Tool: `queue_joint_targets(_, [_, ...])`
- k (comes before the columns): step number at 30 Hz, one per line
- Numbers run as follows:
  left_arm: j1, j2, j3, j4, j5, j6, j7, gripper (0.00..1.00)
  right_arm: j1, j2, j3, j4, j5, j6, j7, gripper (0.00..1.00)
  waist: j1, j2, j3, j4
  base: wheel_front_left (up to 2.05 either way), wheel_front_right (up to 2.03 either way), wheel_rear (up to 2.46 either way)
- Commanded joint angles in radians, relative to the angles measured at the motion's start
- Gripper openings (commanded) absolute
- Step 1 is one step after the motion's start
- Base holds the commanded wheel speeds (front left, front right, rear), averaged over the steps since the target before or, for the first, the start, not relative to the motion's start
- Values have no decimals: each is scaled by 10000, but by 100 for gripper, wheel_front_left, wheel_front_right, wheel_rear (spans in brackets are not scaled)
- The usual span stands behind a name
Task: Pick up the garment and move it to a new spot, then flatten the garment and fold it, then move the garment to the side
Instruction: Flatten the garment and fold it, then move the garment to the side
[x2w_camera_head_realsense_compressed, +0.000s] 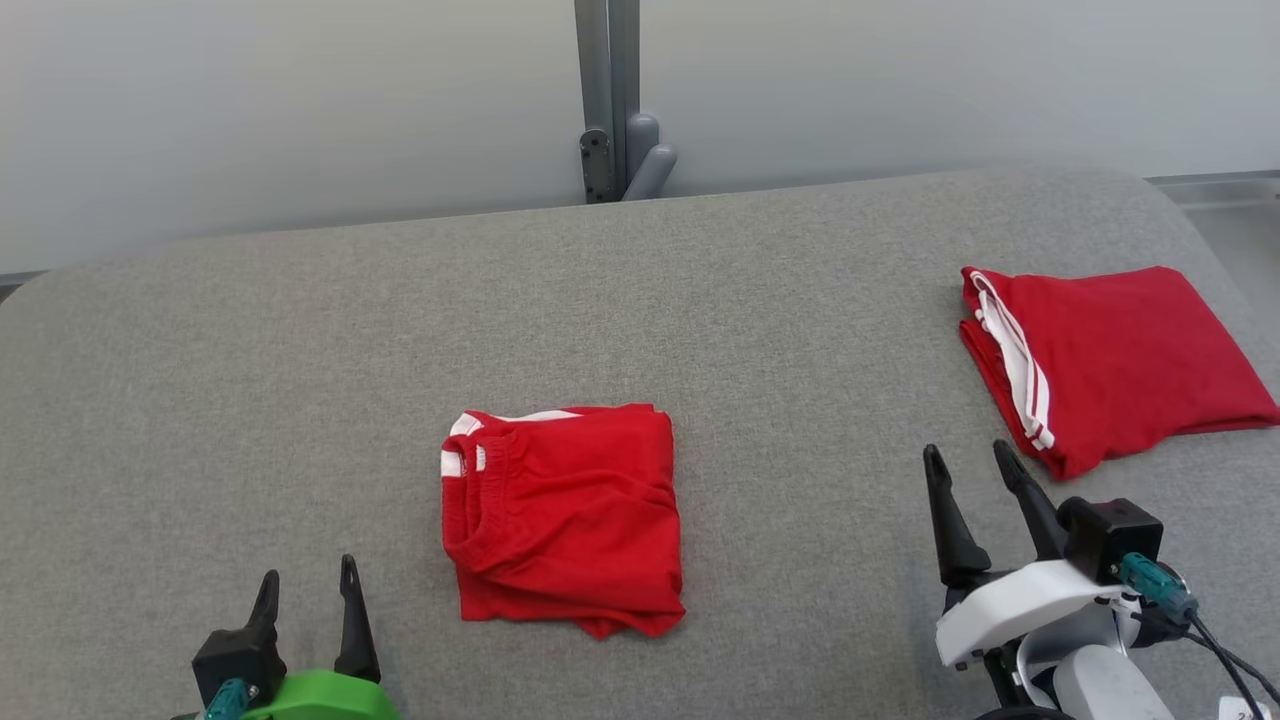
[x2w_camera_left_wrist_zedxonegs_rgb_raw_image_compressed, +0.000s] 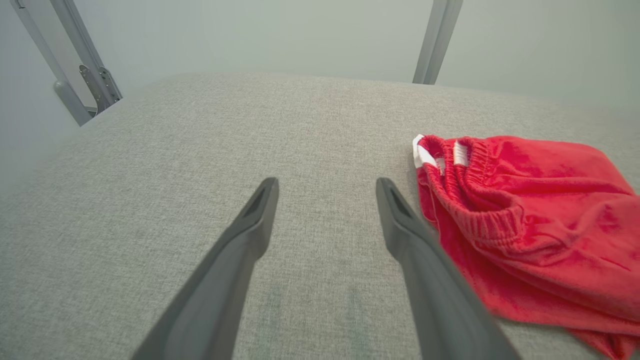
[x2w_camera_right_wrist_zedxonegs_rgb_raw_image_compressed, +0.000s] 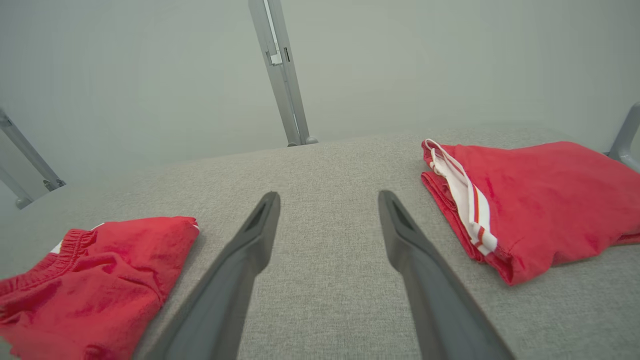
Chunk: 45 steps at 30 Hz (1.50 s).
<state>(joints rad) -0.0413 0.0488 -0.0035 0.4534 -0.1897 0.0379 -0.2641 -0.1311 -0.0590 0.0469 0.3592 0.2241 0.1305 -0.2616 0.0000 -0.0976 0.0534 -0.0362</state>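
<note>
Garment (x2w_camera_head_realsense_compressed: 565, 515) lies folded near the table's (x2w_camera_head_realsense_compressed: 300, 350) front edge, midway along it, its waistband side turned toward the left fingers (x2w_camera_head_realsense_compressed: 350, 610), the nearer pair; the right fingers (x2w_camera_head_realsense_compressed: 945, 510) stand well apart. Both pairs are spread wide, holding nothing.

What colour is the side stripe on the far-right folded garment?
The stripe is white with thin red lines; the right wrist view shows it best.

L/R jaws apart, empty
</note>
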Motion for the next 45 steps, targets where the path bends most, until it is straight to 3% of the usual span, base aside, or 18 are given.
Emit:
queue_joint_targets(1, [233, 38, 28, -53, 64, -37, 9, 100, 200, 37, -7, -55, -81, 0, -24, 100, 0, 2, -53, -49, 0, 0, 0])
queue_joint_targets(29, [653, 39, -147, -173, 106, -34, 9, 100, 844, 70, 277, -344, -204, -1, -25, 100, 0, 2, -137, 220, 0, 0, 0])
queue_joint_targets(35, [450, 39, -363, -207, 114, -11, 9, 100, 733, 73, 425, -373, -498, -1, -25, 100, 0, 2, 183, 792, 0, 0, 0])
queue_joint_targets(45, [239, 36, -749, -4, 160, -89, 9, 100, 309, 69, 1018, 125, -818, -1, -25, 100, 0, 2, 473, 2537, 0, 0, 0])
